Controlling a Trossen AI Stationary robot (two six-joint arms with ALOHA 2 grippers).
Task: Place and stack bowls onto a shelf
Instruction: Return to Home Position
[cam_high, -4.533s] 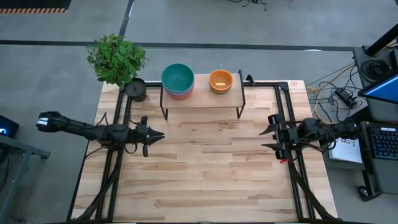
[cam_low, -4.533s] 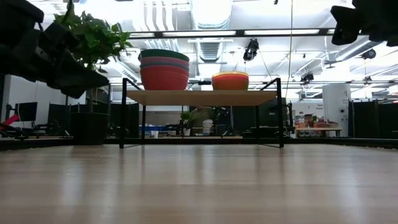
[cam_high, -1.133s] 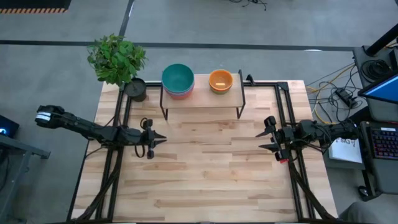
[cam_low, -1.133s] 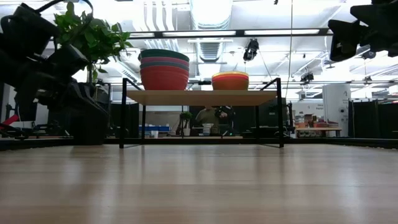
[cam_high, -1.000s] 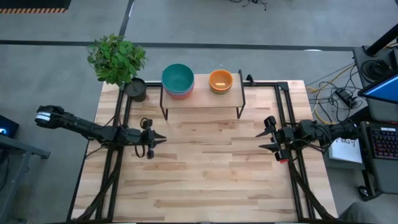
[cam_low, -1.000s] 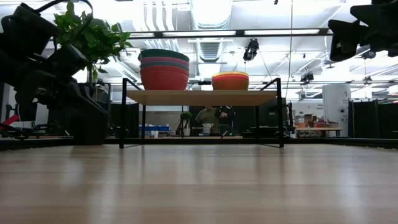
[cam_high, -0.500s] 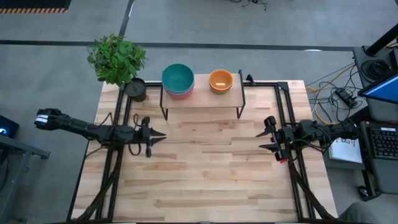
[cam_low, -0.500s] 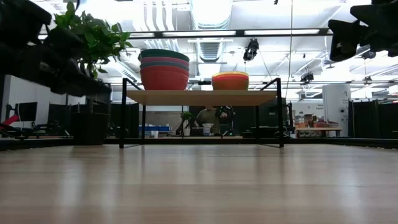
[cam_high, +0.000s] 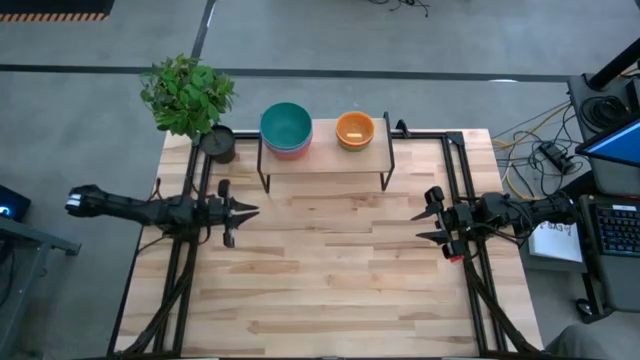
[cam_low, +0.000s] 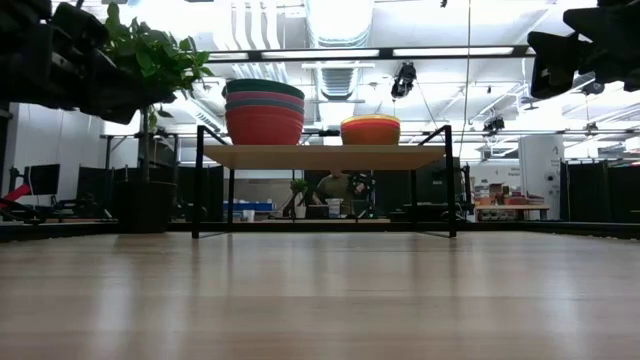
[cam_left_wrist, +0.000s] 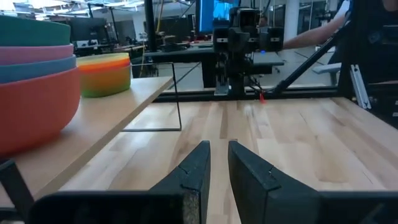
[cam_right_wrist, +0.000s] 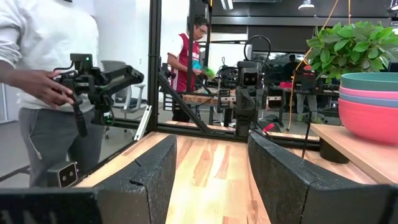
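Two stacks of bowls rest on the shelf (cam_high: 325, 162), a low wooden board on black legs at the table's far side. The larger stack (cam_high: 286, 128) has a teal bowl on top and a red one at the bottom (cam_low: 264, 125). To its right, the smaller stack (cam_high: 354, 130) has an orange bowl on top. My left gripper (cam_high: 252, 210) hovers level near the table's left side, fingers (cam_left_wrist: 200, 163) almost together with nothing between them. Also holding nothing, my right gripper (cam_high: 418, 226) hovers open near the right side.
A leafy plant (cam_high: 188, 93) in a dark pot (cam_high: 218, 143) stands at the far left corner beside the shelf. Black frame rails (cam_high: 462, 180) run along both table sides. A person (cam_right_wrist: 43, 68) stands beyond the table's left side. Bare wooden tabletop (cam_high: 330, 280) lies in front of the shelf.
My left gripper has risen and drawn back a little toward the table's left and far edges. It has tipped up from slanting downward to level.
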